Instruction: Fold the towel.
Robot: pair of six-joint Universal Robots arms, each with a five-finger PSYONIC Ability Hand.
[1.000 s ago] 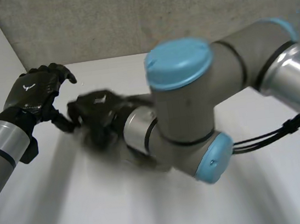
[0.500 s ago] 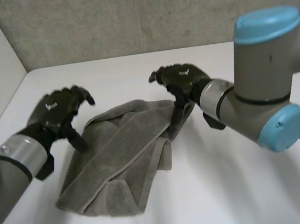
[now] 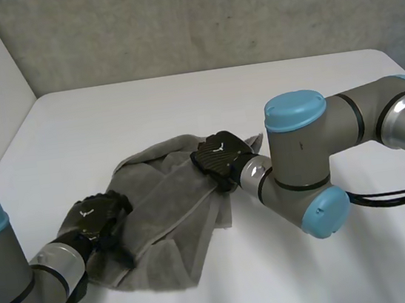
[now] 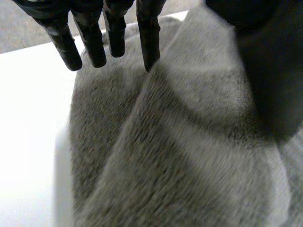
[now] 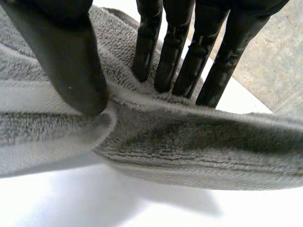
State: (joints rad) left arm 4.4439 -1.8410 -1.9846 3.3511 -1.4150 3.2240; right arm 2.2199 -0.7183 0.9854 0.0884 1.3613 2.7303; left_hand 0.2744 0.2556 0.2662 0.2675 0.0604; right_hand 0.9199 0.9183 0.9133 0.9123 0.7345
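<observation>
While the right hand [image 3: 220, 156] pinches a ridge of the rumpled grey towel [image 3: 167, 214], lying toward the table's [image 3: 181, 102] left edge, and the left hand [image 3: 99, 214] rests straight-fingered on its near corner, that shallow pinch could slip mid-fold.

The far half of the white table [image 3: 181, 102] lies bare up to the concrete wall [image 3: 192, 18]. The rumpled towel [image 3: 160, 202] covers the left-centre, with the left hand [image 3: 99, 217] on its near end and the right hand [image 3: 220, 158] pinching its right edge. The right arm [image 3: 301, 161] bars the table's right side.
</observation>
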